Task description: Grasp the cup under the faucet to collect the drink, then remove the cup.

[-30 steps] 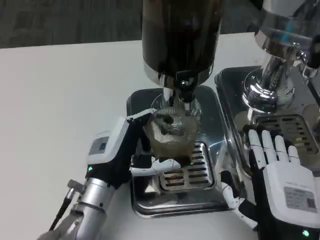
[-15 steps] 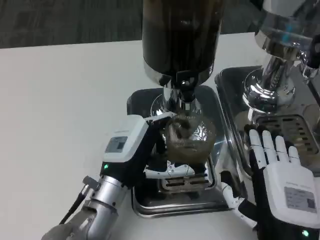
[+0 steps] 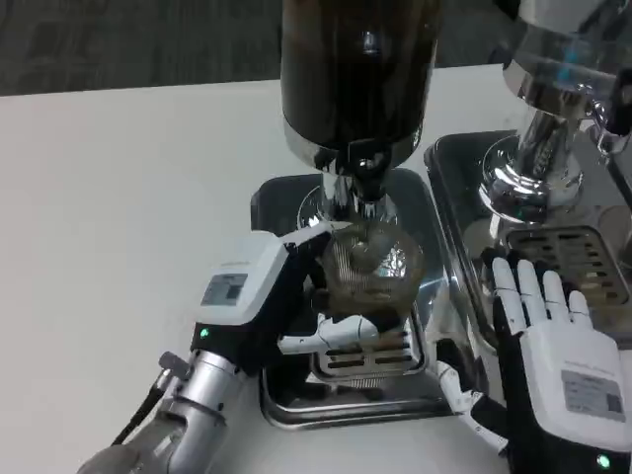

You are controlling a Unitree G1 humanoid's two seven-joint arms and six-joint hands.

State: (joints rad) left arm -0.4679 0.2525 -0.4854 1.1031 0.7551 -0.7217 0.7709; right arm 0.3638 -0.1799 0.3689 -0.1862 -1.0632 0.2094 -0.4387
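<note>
A: Biggest worry here?
B: The dispenser [image 3: 357, 74], full of dark drink. If its faucet [image 3: 357, 183] runs while the cup [image 3: 367, 267] sits off-centre, liquid lands on the drip tray [image 3: 346, 380].
A: And the cup itself?
B: Clear plastic, under the faucet, above the tray's grate. Contents look brownish; level unclear. The left hand [image 3: 286, 306] is opening its fingers around it; squeezing could buckle it.
A: The right hand [image 3: 553, 346]?
B: Fingers spread, empty, beside the tray.

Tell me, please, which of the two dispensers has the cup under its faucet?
The dark dispenser, nearer the left hand, whose fingers are opening around the cup; the chrome dispenser has none.
</note>
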